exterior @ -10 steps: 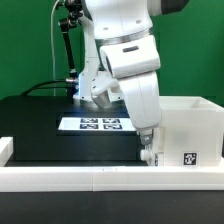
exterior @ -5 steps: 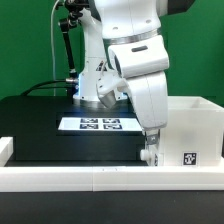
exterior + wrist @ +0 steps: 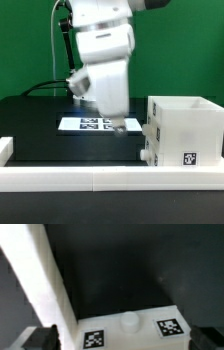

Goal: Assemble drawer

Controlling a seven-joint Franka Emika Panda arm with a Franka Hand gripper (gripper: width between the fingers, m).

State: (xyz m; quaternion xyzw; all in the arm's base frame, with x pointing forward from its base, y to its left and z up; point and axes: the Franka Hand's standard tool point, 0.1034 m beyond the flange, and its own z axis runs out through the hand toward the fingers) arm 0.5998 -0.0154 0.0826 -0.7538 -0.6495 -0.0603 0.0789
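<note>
The white boxy housing (image 3: 186,128) stands at the exterior view's right, against the front rail, with a marker tag (image 3: 189,158) on its near face. Small knobs (image 3: 148,153) stick out of the side of it that faces the exterior view's left. In the wrist view I see a white face (image 3: 130,333) with a round knob (image 3: 130,321) between two tags. It looks like a tray front; the rest of the trays is hidden. My gripper (image 3: 116,127) hangs above the table, left of the housing and apart from it. In the wrist view the gripper (image 3: 128,341) is open and empty.
The marker board (image 3: 92,124) lies on the black table behind the gripper. The low white rail (image 3: 90,178) runs along the front edge and shows in the wrist view (image 3: 38,280). A short rail piece (image 3: 5,148) stands at the left.
The arm has swung from the housing's knob side toward the exterior view's left, so the gripper now hangs away from the housing, near the marker board.
</note>
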